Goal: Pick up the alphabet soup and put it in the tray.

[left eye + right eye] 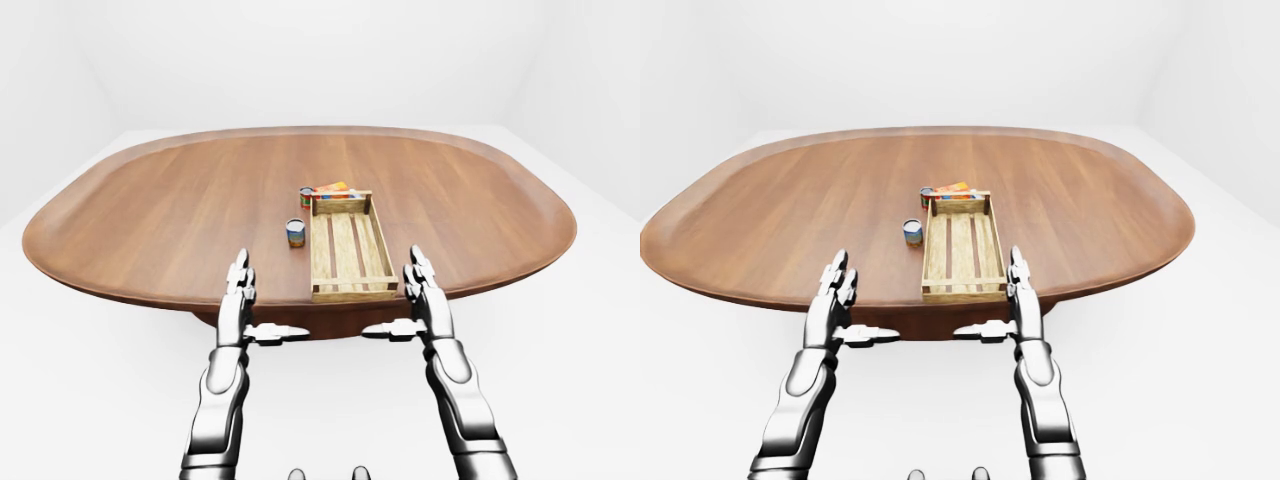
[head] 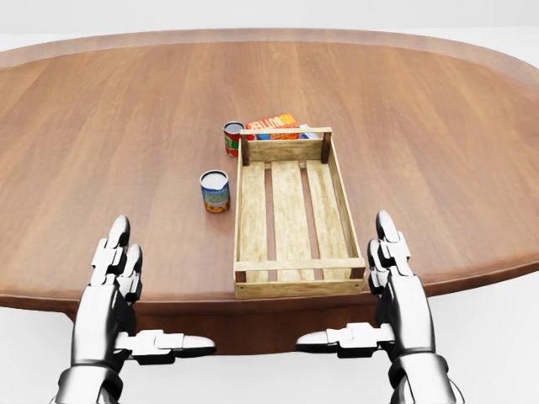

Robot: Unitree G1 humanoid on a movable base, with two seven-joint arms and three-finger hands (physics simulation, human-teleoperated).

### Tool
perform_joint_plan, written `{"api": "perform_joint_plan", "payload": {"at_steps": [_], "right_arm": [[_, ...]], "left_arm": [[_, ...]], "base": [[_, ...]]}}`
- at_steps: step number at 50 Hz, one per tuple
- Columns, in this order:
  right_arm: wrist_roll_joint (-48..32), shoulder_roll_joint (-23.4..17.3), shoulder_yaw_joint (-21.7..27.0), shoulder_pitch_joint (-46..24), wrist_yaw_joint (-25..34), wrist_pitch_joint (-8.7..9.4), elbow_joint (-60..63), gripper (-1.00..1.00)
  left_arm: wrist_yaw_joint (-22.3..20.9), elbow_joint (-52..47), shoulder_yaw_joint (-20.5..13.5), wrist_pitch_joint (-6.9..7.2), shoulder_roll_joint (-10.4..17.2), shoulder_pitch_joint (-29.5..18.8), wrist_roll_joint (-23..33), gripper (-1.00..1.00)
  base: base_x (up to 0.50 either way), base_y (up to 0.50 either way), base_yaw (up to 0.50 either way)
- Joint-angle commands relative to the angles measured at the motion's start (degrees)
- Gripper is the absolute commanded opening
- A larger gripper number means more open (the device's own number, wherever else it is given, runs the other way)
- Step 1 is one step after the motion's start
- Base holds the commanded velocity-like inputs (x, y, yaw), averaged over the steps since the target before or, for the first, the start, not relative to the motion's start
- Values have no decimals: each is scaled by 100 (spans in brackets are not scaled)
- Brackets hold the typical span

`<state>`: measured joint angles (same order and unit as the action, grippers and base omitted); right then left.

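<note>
both hands empty and spread: left hand (image 2: 114, 273) and right hand (image 2: 396, 278) hover at the near table (image 2: 101, 126) edge, flanking the tray (image 2: 290, 282). nothing grasped yet. likely alphabet soup (image 2: 215, 191) stands just left of tray; tray empty. second can (image 2: 232, 139) and box (image 2: 274, 124) at its far end. plain white room.

The small alphabet soup can with the blue-and-yellow label (image 2: 215, 192) stands upright on the wood, just left of the slatted wooden tray (image 2: 248, 215) in the head view. Apart, not touching; the tray lies flat.
</note>
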<state>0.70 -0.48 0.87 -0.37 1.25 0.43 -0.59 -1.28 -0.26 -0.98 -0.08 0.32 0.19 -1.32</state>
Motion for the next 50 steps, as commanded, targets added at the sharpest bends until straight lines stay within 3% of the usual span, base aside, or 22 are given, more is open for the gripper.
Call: {"api": "perform_joint_plan", "payload": {"at_steps": [1,3,8,9,11,15,19,24,33,45,46,50], "right_arm": [[357,-52,143,16,361,351,52,100],[400,-34,112,101,404,329,213,100],[499,-69,219,112,340,452,435,100],[494,-80,218,130,336,457,538,100],[425,-95,219,172,291,457,768,100],[662,-96,319,415,364,457,1854,100],[893,-88,522,767,402,457,2742,100],[861,-76,838,1182,586,457,3617,100],[1075,189,1726,1526,1001,457,4810,100],[1192,513,2499,1645,1456,457,5484,100],[1197,538,2545,1651,1487,457,5507,100],[1272,628,2746,1701,1616,457,5591,100]], "left_arm": [[-354,-71,-129,8,73,47,-355,100],[-432,-105,-202,225,76,-22,-570,100],[-543,-445,-156,327,85,181,-602,100],[-565,-644,-134,448,87,269,-602,100],[-589,-1003,-151,508,88,395,-614,100],[-546,-2137,-536,508,164,515,-978,100],[-640,-2794,-767,508,186,692,-1042,100],[-741,-3452,-1288,508,180,767,-1298,100],[-749,-3448,-1936,508,236,623,-1572,100],[-772,-3582,-2453,508,330,621,-1776,100],[-648,-3860,-2569,508,444,515,-1925,100],[-779,-3599,-2588,508,362,609,-1824,100]], "base": [[0,0,0],[0,0,0],[0,0,0],[0,0,0],[0,0,0],[0,0,0],[0,0,0],[0,0,0],[0,0,0],[0,0,0],[0,0,0],[0,0,0]]}}
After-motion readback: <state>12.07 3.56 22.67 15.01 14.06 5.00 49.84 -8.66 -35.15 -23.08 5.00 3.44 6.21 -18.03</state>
